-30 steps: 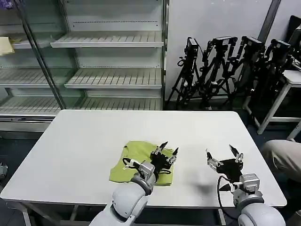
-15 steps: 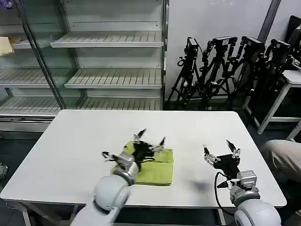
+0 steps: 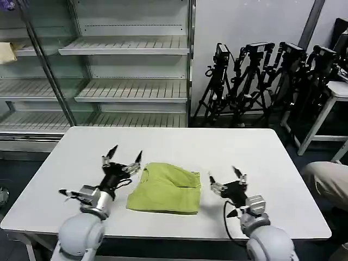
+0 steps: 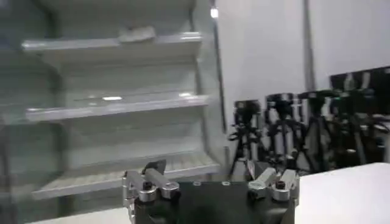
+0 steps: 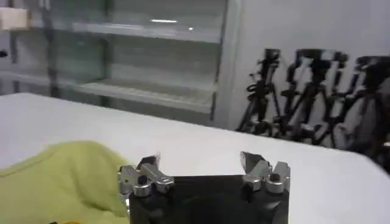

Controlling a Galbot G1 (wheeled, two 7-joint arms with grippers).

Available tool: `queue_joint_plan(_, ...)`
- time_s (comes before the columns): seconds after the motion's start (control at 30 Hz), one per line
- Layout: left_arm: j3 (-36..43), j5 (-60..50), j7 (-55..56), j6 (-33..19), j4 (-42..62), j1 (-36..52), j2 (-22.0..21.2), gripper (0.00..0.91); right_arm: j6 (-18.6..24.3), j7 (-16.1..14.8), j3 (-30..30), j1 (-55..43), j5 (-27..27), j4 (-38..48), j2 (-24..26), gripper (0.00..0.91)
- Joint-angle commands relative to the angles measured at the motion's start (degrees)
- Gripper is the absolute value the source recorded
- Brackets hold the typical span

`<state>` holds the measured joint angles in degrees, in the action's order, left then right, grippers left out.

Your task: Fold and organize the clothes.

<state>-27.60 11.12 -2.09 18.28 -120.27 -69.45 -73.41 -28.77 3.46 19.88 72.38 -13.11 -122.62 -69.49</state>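
Observation:
The clothes (image 3: 166, 188), a lime yellow-green T-shirt, lie folded into a rough square on the white table (image 3: 179, 144), near its front edge; no print shows. My left gripper (image 3: 124, 153) is open just left of the shirt, raised off the table and holding nothing. My right gripper (image 3: 228, 176) stands open a little right of the shirt, also empty. In the right wrist view the shirt (image 5: 58, 176) lies beside the open right gripper (image 5: 201, 161). The left wrist view has the open left gripper (image 4: 210, 173) facing the shelves.
Metal shelving (image 3: 130, 87) stands behind the table. Black tripods with cameras (image 3: 261, 81) crowd the back right. A second white table (image 3: 337, 89) sits at far right, and beige fabric (image 3: 326, 182) shows at the right edge.
My left gripper has lifted off the shirt and swung left, leaving it uncovered. My right gripper has moved left, closer to the shirt. The shirt lies still.

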Motion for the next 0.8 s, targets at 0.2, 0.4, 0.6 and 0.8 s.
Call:
queue_joint_plan(0.2, -6.9, 0.1, -1.1, -3.0, -1.4, -4.6, 0.3, 0.907, -1.4, -1.9, -9.6, -13.1, 1.1, 18.5, -4.1, 0.907)
queue_joint_plan(0.4, -6.2, -0.1, -1.1, -3.0, -1.1, -4.4, 0.2, 0.907, -1.2, -1.0, -7.8, -16.6, 0.8, 22.8, -5.0, 0.907)
queue_joint_plan(0.6, -5.8, -0.2, -1.1, -3.1, -0.7, -4.6, -0.1, 0.907, -1.0, -0.8, -7.8, -17.6, 1.3, 24.8, -5.8, 0.907)
queue_joint_plan(0.8, -6.0, -0.2, -1.0, -3.2, -0.9, -5.1, -0.1, 0.907, -1.3, -0.7, -7.5, -18.6, 1.5, 26.0, -6.0, 0.907)
